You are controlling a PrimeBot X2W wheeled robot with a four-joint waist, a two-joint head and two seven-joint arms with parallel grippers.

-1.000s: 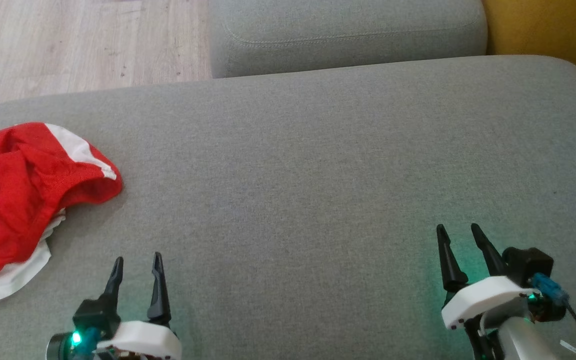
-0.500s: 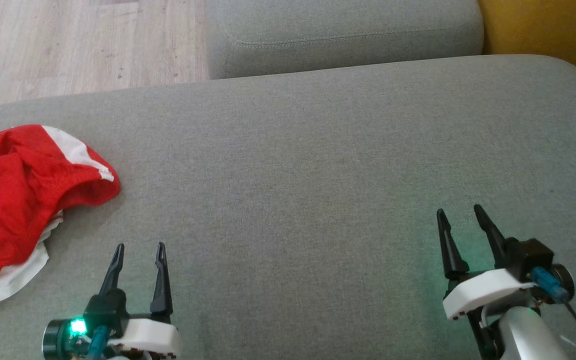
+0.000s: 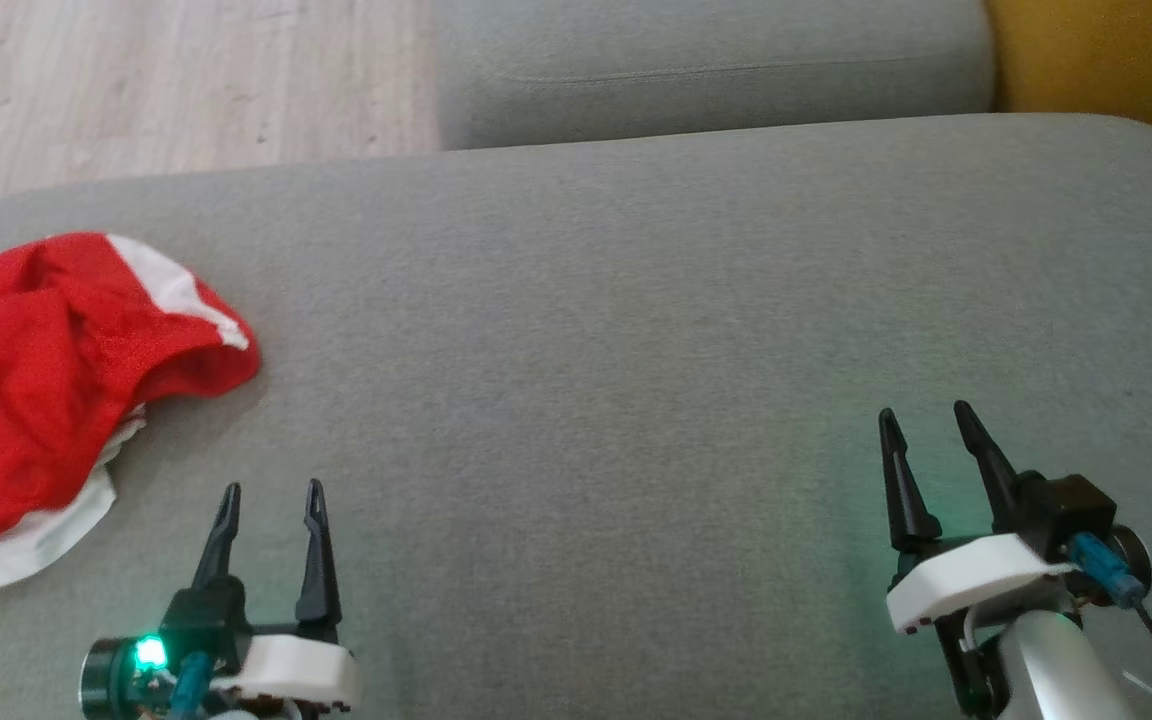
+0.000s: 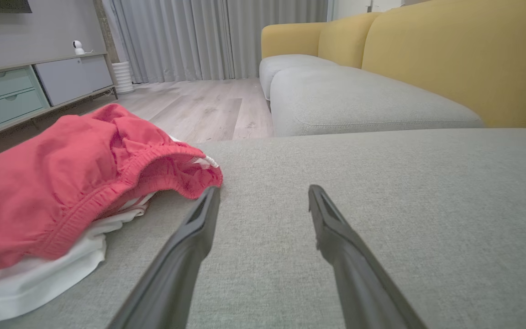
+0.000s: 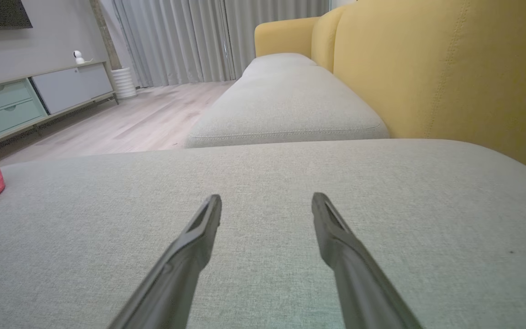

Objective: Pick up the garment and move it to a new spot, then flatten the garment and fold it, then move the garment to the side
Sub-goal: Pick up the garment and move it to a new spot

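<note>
We are holding both arms low over the near side of the grey cushion (image 3: 636, 330), and we are judging that the first step, picking up the garment, is not yet begun. The garment (image 3: 56, 380) is lying crumpled at the cushion's left end, its red mesh bunched over a white panel that is peeking out along its near edge, with the wooden floor (image 3: 136, 80) showing beyond. Our left gripper (image 3: 272, 487) is hovering near it, to the right and nearer to us, apart from the cloth, its jaws spread wide with nothing between them. In the left wrist view the gathered red hem is sitting just off the tip of one finger, though we cannot tell how close it really is. Our right gripper (image 3: 924, 410) is waiting well apart at the near right over bare cushion, its jaws equally wide and empty. As we are reading it, the next move is calling for our whole body to turn left toward the garment, keeping both arms held back and the jaws open.
</note>
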